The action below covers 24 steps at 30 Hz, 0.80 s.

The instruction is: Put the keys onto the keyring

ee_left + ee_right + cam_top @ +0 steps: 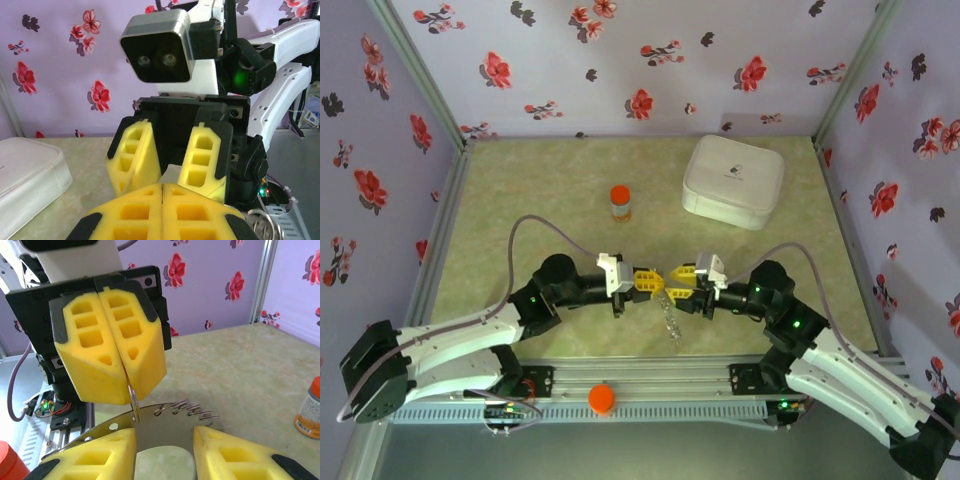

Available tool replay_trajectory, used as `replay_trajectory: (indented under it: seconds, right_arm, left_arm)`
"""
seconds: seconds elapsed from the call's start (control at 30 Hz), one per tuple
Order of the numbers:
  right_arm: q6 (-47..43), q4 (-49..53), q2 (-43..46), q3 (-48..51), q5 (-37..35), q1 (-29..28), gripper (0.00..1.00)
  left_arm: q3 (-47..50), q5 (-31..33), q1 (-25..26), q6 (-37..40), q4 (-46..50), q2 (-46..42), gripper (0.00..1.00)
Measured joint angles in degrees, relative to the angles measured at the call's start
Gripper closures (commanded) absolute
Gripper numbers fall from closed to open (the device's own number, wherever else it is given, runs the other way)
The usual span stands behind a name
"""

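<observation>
There are two arms, the left arm (450, 350) and the right arm (840, 370). Each ends in one gripper, the left gripper (656, 282) and the right gripper (672, 286), which makes four yellow fingers (90, 350) in all. There is one keyring (165, 425), a flat grey ring with one large round hole and small holes along its rim. One thin wire loop (134, 402) stands at its edge, beside a row of smaller wire loops (187, 410) too crowded to count. There is also one white square box (733, 180), one orange-capped bottle (620, 203) and one round orange object (602, 398).
</observation>
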State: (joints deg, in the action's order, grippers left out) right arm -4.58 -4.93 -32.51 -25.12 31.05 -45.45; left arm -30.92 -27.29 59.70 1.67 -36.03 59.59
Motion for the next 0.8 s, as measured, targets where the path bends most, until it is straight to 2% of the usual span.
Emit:
replay_trajectory:
  seconds: [0.23,0.43,0.7,0.8]
  right_arm:
    - [0.1,0.1,0.0,0.0,0.9,-0.1,0.66]
    - [0.1,0.0,1.0,0.0,1.0,-0.1,0.72]
    - [1.6,-1.7,0.3,0.0,2.4,-0.1,0.72]
    - [3.2,-3.0,-0.1,0.1,2.8,-0.1,0.77]
  left_arm:
    - [-0.3,-0.9,-0.1,-0.7,0.0,1.2,1.00]
    - [-0.4,-1.2,-0.1,-0.9,0.0,1.2,1.00]
    - [-0.4,-2.1,-0.1,-1.3,0.0,1.3,1.00]
    - [-0.6,-2.2,-0.2,-1.4,-0.2,1.3,1.00]
